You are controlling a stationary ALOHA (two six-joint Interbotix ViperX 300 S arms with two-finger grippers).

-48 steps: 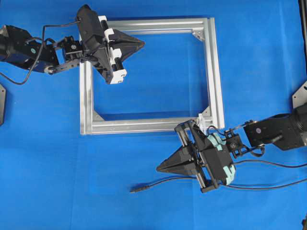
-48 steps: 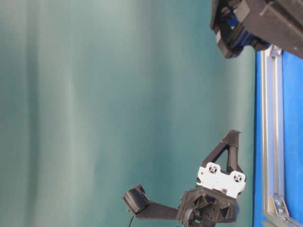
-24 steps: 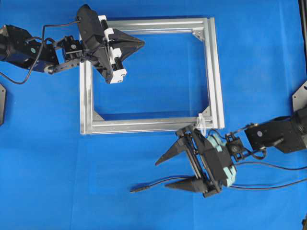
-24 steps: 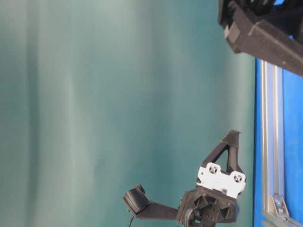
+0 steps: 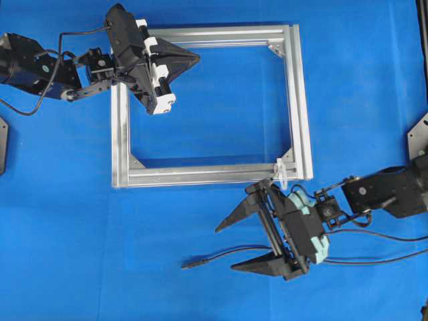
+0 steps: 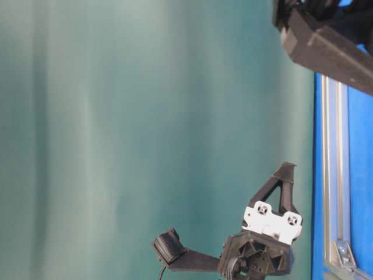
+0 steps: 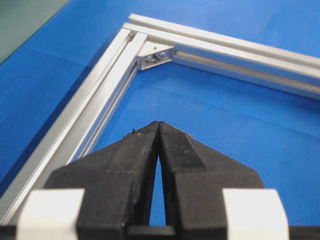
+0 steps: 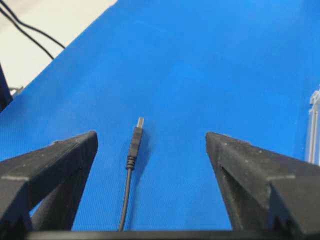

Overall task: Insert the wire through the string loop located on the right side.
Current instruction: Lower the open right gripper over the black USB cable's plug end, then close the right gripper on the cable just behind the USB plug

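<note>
Overhead: the wire (image 5: 221,256) is lying on the blue bench (image 5: 80,254), its plug just beyond the tips of the right gripper's (image 5: 224,248) released jaws; the string loop (image 5: 281,170) is hanging at the frame's (image 5: 200,175) corner. Left wrist: the left gripper's (image 7: 158,125) jaws are clenching, empty.

Black arms with looping black cables, tapered black claws: white blocks left (image 5: 195,59), teal housing right (image 5: 225,245).
</note>
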